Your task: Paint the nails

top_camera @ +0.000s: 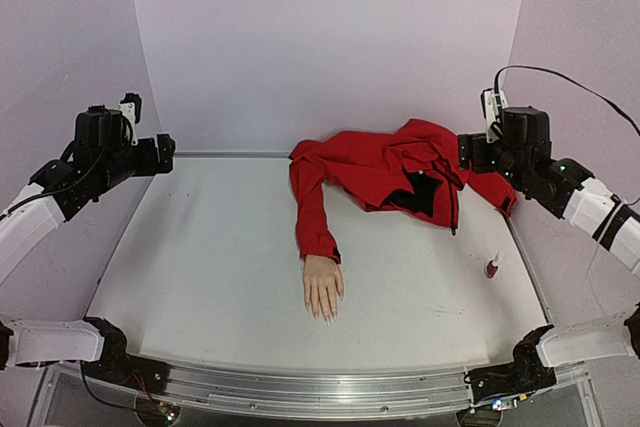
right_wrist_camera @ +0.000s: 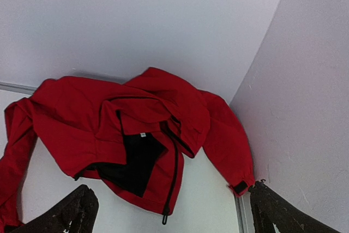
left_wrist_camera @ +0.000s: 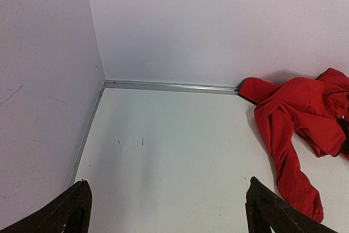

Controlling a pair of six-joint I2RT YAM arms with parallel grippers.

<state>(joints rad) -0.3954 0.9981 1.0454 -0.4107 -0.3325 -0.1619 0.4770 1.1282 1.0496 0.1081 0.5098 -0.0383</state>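
Nails (top_camera: 324, 315) sat at the fingertips of a pale mannequin hand (top_camera: 323, 287). The hand lay flat on the surface (top_camera: 200, 257) near the middle, a little toward the near edge, fingers pointing toward that edge. Nail colour was too small to tell in the top view, and neither wrist view showed the hand. The hand came out of the cuff of a red sleeve (top_camera: 312, 202), which ran back to a crumpled red jacket (top_camera: 400, 175) heaped against the rear wall, right of centre, with black lining showing at the open zip. A small dark-red bottle (top_camera: 491, 267) with a white cap stood upright near the right edge of the surface, well apart from the hand and from both arms. Left gripper (top_camera: 163, 154) was raised over the rear left corner, fingers spread wide with nothing between them; its wrist view looked down on the surface, the sleeve at its right. Right gripper (top_camera: 467, 152) hung over the jacket's right side at the rear right, likewise wide and holding nothing. Neither gripper touched anything.
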